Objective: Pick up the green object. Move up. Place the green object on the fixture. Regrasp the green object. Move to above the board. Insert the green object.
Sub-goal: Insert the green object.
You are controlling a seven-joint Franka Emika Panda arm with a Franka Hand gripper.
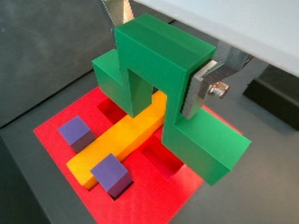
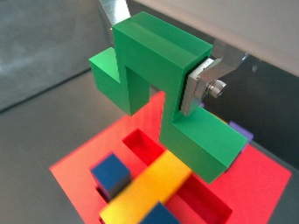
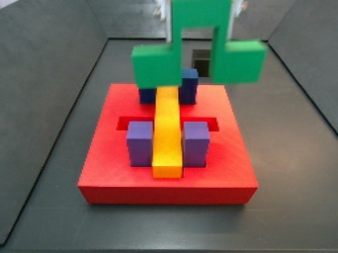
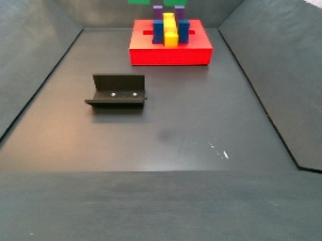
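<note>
Hand: your hand (image 1: 163, 70) sits above the board, at the top edge of a side view (image 3: 201, 12); it is clamped on the arch of the green piece; in both wrist views a silver finger (image 1: 205, 87) with a bolt presses flat against the arch's side (image 2: 201, 83); the opposite finger shows only as a sliver behind the arch.

Green piece: you hold the green piece (image 3: 199, 54) clear of the board, arch up and two separate feet down; in a side view the feet hang level over the board's far half, in front of the far blue cubes; both wrist views (image 1: 163, 96) (image 2: 158, 87) show the two feet with an open gap between them, above the red surface; in a side view only a small green edge (image 4: 138, 2) shows at the top of the frame.

Board: the red board (image 3: 119, 178) lies flat at the far end of the floor (image 4: 189, 56); a yellow bar (image 3: 166, 133) runs down its middle; purple cubes (image 3: 140, 143) stand either side of the bar, touching it; two blue cubes stand at the far end; recessed slots (image 1: 163, 157) show beside the bar.

Fixture: the fixture (image 4: 117, 91) stands alone on the floor, well apart from the board, nearer the camera; nothing rests on it.
</note>
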